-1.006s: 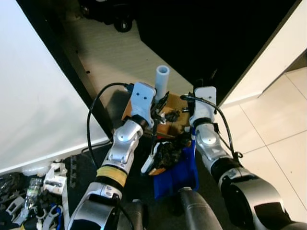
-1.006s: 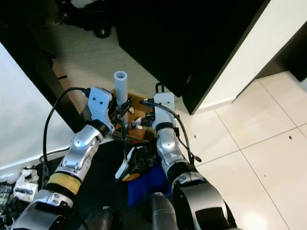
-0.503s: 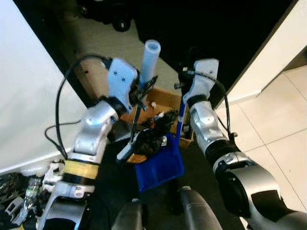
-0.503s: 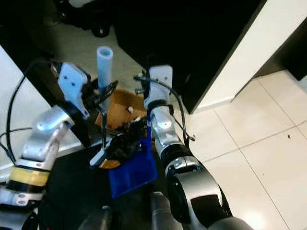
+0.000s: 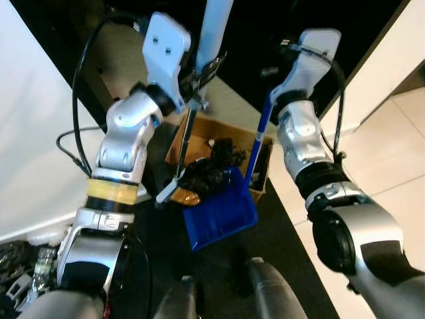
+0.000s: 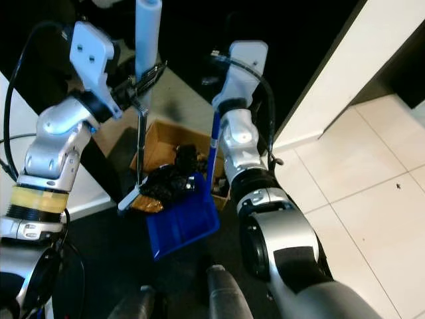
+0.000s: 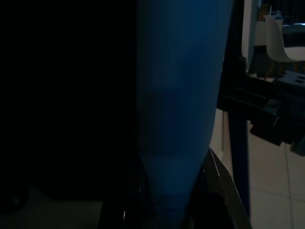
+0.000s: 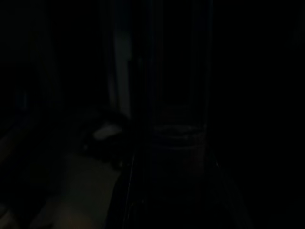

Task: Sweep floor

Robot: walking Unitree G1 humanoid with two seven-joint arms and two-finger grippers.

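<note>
My left gripper is raised high and shut on the pale blue brush handle, also seen close up as the blue handle. A thin metal rod runs down from it to the brush head, which rests against dark debris on the blue dustpan. My right gripper is shut on the dustpan's blue handle. The pan hangs tilted above an open cardboard box on the floor. The right wrist view is almost black.
A white wall panel stands at the left and black furniture behind the box. Pale floor tiles lie to the right. Small clutter sits at the lower left on a dark mat. My legs show at the bottom.
Both arms have risen, lifting the brush and the loaded dustpan off the floor to above the box. The brush head has stayed against the debris.
</note>
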